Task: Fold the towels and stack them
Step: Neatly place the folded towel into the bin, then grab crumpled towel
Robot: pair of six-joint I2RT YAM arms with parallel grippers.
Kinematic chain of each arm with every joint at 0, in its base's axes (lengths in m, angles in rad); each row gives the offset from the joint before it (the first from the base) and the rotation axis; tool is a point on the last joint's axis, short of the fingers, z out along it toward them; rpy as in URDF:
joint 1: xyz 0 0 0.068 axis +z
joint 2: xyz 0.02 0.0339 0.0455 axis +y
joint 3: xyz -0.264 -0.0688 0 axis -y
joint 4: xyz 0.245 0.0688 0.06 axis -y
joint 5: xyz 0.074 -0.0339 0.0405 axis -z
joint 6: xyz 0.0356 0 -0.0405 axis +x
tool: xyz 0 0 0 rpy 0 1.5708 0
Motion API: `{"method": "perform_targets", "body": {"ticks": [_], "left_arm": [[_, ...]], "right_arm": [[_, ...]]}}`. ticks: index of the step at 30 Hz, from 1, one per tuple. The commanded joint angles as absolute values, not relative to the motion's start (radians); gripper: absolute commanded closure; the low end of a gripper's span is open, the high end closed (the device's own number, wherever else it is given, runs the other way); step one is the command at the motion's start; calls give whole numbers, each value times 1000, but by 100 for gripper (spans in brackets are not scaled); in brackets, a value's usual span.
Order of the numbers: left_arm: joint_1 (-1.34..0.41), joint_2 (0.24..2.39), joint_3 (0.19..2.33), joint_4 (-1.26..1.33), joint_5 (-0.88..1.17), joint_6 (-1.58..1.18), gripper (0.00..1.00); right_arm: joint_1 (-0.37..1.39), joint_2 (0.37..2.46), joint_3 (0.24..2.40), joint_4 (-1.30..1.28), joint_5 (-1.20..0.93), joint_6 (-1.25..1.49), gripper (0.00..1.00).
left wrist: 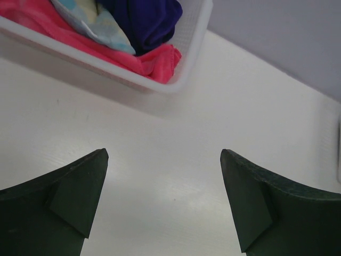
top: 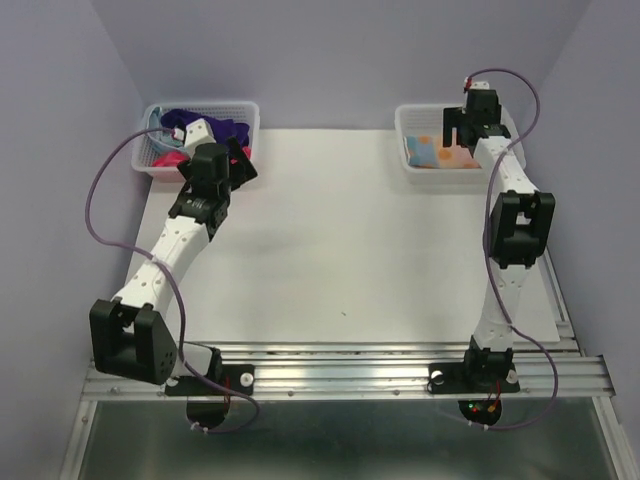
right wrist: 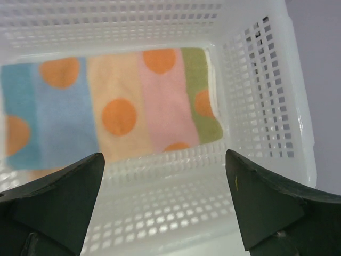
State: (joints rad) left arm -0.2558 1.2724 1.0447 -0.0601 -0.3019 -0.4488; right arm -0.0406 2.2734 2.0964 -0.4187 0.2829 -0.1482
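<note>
No readable text, labels or numbers anywhere.

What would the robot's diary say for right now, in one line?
left gripper: open, over table beside left basket | right gripper: open, above spotted towel in right basket

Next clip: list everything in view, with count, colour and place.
left basket: one, white, table's far-left corner
right basket: one, white mesh, far-right corner
purple towel: one, dark purple, in left basket
pink towel: one, pink-red, in left basket
pale blue cloth: one, light blue, in left basket
spotted towel: one, pastel stripes, orange spots, flat in right basket
table: one, white, under everything
left gripper: one, dark, open over table
right gripper: one, dark, open above right basket
</note>
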Motion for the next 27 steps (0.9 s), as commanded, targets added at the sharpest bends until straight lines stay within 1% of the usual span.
{"method": "perform_targets", "body": {"ticks": [1, 3, 4, 5, 7, 8, 11, 13, 16, 19, 27], "left_arm": [[-186, 1388, 1216, -74, -360, -390, 1], [-124, 1485, 1322, -103, -364, -390, 1], [-101, 1521, 1409, -121, -332, -394, 1], [-51, 1595, 1451, -145, -304, -396, 1], [-9, 1666, 1529, -163, -259, -394, 1], [27, 1739, 1605, -172, -221, -394, 1], [69, 1871, 1771, -270, -160, -379, 1], [97, 1916, 1837, -316, -143, -371, 1], [130, 1954, 1841, -284, -120, -385, 1], [153, 1989, 1838, -238, 35, -396, 1], [160, 2111, 1956, -259, 70, -417, 1]], "right_arm": [[46, 2072, 1959, -344, 242, -72, 0], [74, 1978, 1843, -299, 215, -14, 0], [81, 1944, 1791, -275, 177, 38, 0], [92, 1878, 1746, -226, 154, 60, 0], [98, 1824, 1625, -190, 88, 103, 0], [104, 1786, 1596, -167, 80, 139, 0], [115, 1744, 1500, -150, 72, 169, 0], [115, 1743, 1514, -173, 86, 161, 0], [117, 1772, 1586, -239, 135, 161, 0], [115, 1778, 1588, -239, 129, 161, 0], [114, 1810, 1592, -247, 161, 132, 0]]}}
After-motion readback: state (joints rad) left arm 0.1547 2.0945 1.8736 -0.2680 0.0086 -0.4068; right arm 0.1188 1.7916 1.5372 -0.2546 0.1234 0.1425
